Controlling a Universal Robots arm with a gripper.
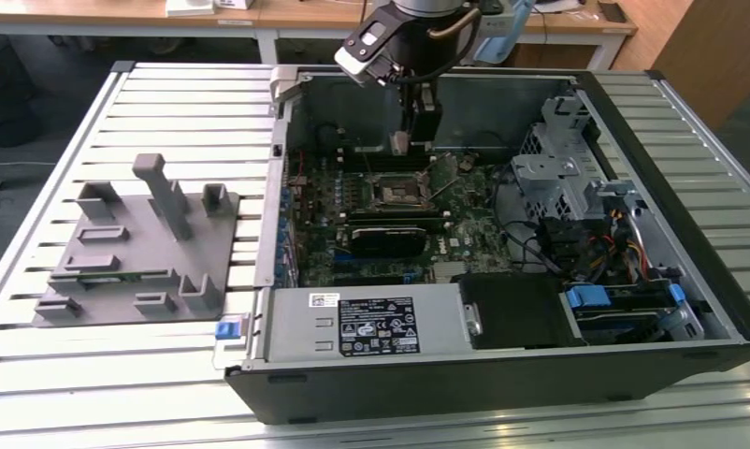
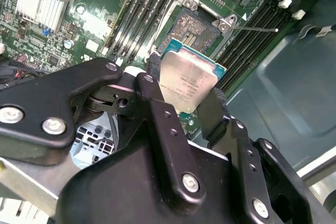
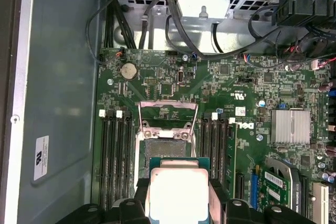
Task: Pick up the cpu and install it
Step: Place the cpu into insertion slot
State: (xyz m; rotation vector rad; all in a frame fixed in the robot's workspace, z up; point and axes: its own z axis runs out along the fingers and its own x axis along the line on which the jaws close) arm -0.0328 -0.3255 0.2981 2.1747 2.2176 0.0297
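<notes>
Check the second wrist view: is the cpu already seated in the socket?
No, the cpu is clamped in the gripper, and the socket beyond it lies open and empty.

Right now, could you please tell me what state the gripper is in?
Gripper: closed on the cpu, which is not yet in the empty socket.

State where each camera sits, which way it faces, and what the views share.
Exterior view: off the arm, above, looking down on the open computer case and grey tray; the arm shows.
Second wrist view: on the arm, looking obliquely along the claw at the cpu it grips, over the open socket.
First wrist view: on the arm, facing straight onto the motherboard; claw fingers show.
Shared: both wrist views show cpu, socket.
</notes>
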